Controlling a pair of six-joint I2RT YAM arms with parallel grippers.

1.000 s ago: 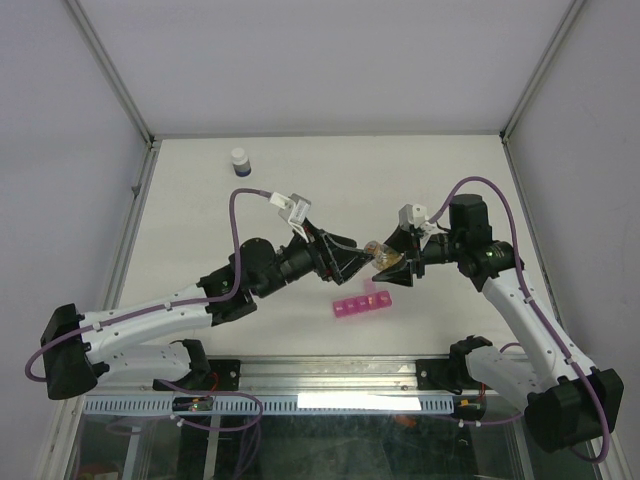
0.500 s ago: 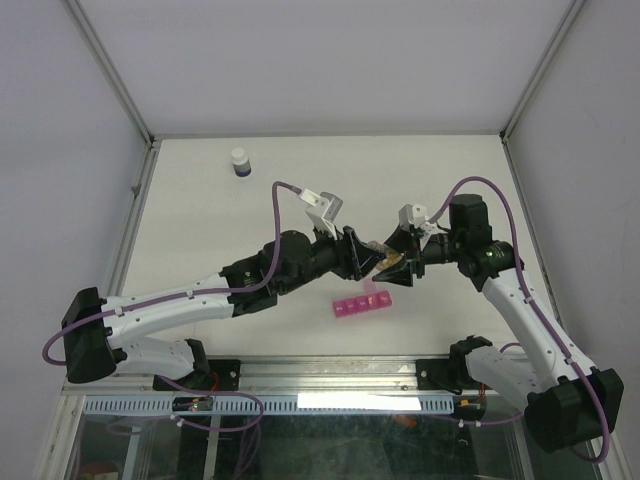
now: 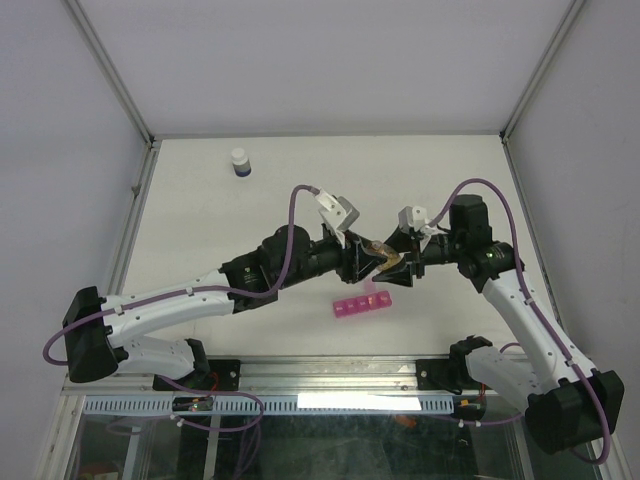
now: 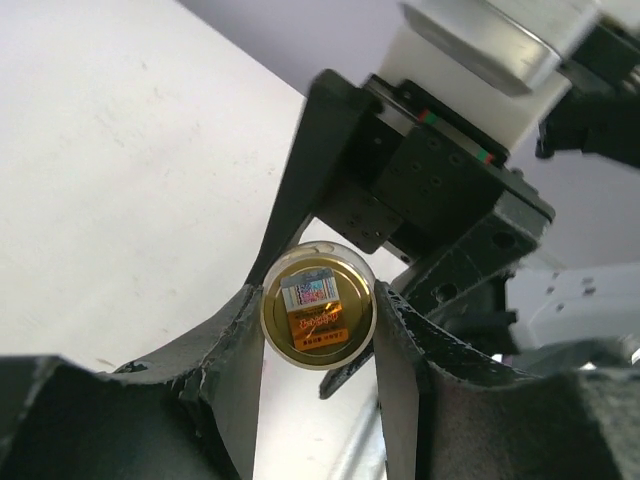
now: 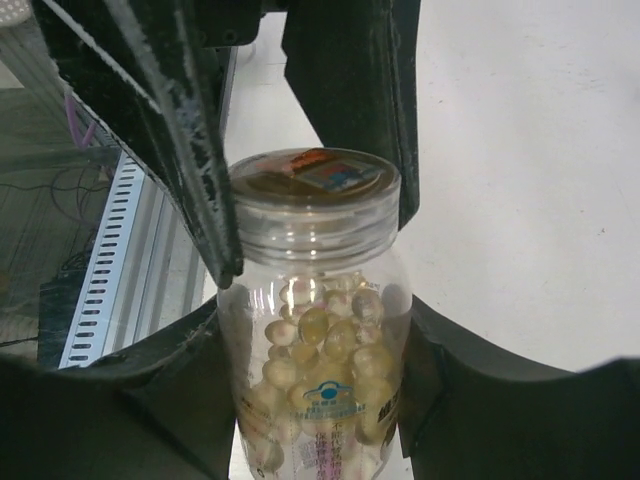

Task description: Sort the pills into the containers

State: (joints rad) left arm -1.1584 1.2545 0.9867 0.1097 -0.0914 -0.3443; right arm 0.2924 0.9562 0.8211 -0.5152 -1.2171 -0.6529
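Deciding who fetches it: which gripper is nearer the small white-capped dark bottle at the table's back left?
Left. Both grippers meet at the clear pill-filled bottle mid-table; the left gripper is on its side facing the white-capped bottle, the right gripper beyond.

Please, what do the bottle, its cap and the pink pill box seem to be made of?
The bottle: clear glossy plastic, perhaps glass; the pills show through it. Its cap: clear plastic, gold-coloured on top, with a sticker there. The pink pill box: probably translucent plastic, judging by its bright tint.
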